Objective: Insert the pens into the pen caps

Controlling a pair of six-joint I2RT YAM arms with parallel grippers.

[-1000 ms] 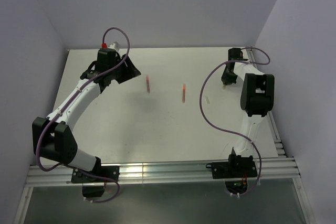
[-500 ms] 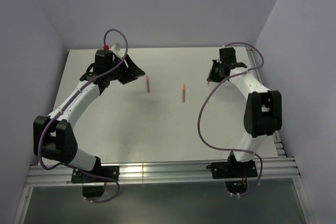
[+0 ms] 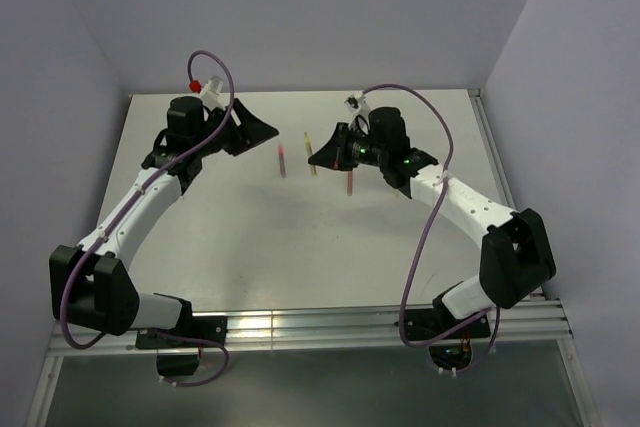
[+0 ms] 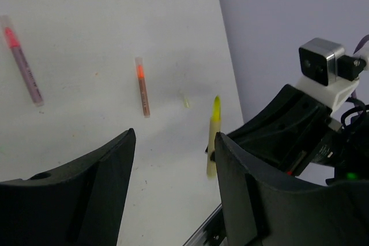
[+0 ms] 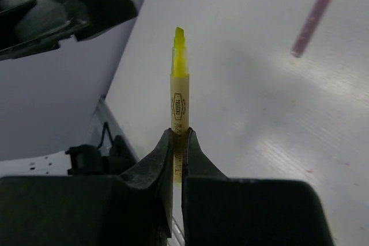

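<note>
Shut on the tail of the slim pale-yellow pen (image 5: 179, 93) (aloft near 12 o'clock of the white worktop (image 3: 250, 237)), the right hand (image 5: 178, 137) may let it swivel against the tiny yellow-green cap (image 4: 185, 100), which the half-open, empty left hand (image 4: 173, 159) at 11 o'clock does not steady

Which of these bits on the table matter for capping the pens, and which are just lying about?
Belongs to the job: yellow pen in the right gripper; two red pens on the table; tiny pale cap near them.
Just there: metal rails at the near edge; walls.
</note>
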